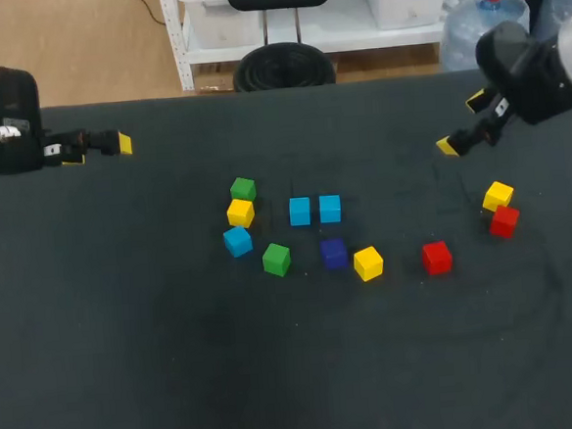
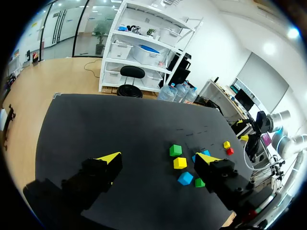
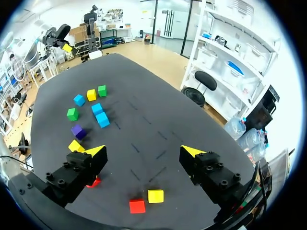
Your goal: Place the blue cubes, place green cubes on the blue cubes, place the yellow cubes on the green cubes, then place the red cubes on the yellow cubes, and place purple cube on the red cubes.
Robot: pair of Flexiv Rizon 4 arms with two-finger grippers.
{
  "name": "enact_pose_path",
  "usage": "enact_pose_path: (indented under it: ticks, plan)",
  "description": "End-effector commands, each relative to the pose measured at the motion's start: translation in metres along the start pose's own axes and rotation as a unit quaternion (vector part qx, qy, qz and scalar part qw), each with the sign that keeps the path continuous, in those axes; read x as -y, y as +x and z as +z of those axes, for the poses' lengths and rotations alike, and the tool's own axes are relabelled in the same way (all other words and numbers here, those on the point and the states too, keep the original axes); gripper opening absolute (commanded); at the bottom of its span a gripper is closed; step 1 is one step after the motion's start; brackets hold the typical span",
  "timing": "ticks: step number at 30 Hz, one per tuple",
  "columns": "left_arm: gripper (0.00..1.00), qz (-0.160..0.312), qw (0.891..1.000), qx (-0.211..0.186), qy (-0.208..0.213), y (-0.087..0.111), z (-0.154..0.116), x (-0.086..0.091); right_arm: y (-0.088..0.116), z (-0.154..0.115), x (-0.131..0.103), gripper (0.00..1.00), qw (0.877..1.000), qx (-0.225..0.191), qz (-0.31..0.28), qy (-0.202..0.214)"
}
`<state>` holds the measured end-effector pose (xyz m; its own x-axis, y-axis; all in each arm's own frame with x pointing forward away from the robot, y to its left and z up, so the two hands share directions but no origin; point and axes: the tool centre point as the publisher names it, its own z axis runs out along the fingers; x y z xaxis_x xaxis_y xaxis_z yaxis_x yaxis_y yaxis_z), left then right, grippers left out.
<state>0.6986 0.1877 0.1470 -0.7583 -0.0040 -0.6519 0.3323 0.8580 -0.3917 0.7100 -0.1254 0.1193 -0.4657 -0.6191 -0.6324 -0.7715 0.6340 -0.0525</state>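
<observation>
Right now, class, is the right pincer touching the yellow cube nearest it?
Apart. The head view shows bare table between the right pincer and that yellow cube.

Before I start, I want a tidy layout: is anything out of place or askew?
Nothing damaged or stacked. One yellow cube and one red cube lie close together, off toward the right gripper, away from the rest.
</observation>
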Motion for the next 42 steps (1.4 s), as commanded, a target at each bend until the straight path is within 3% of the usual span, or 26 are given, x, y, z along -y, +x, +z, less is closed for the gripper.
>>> enact_pose_path:
  ticks: [1, 6, 9, 14, 20, 28, 32, 34, 42]
  plan:
    - [1.0, -0.001, 1.0, -0.004, -0.005, -0.001, 0.0, 0.002, 0.0, 0.001, -0.001, 1.0, 1.0, 0.0, 0.0, 0.002]
    - [1.0, -0.001, 1.0, -0.004, -0.005, -0.001, 0.0, 0.002, 0.0, 0.001, -0.001, 1.0, 1.0, 0.0, 0.0, 0.002]
    - [1.0, 0.053, 0.998, 0.007, -0.018, -0.017, -0.018, 0.001, 0.0, 0.001, -0.001, 1.0, 1.0, 0.0, 0.0, 0.002]
    - [1.0, 0.138, 0.99, -0.023, -0.021, -0.031, -0.021, 0.012, 0.0, 0.001, -0.001, 1.0, 1.0, 0.0, 0.0, 0.002]
    - [1.0, 0.229, 0.97, -0.079, 0.004, -0.034, -0.01, 0.042, 0.0, 0.001, -0.001, 1.0, 1.0, 0.0, 0.0, 0.002]
    - [1.0, 0.324, 0.933, -0.15, 0.043, -0.024, 0.005, 0.068, 0.0, 0.001, -0.001, 1.0, 1.0, 0.0, 0.0, 0.002]
    - [1.0, 0.331, 0.928, -0.168, 0.033, -0.016, 0.012, 0.072, 0.0, 0.001, -0.001, 1.0, 1.0, 0.0, 0.0, 0.002]
    - [1.0, 0.332, 0.926, -0.179, 0.0, -0.013, 0.016, 0.075, 0.0, 0.001, -0.001, 1.0, 1.0, 0.0, 0.0, 0.002]
    - [1.0, 0.28, 0.94, -0.178, -0.074, 0.01, 0.029, 0.09, 0.0, 0.001, -0.001, 1.0, 1.0, 0.0, 0.0, 0.002]
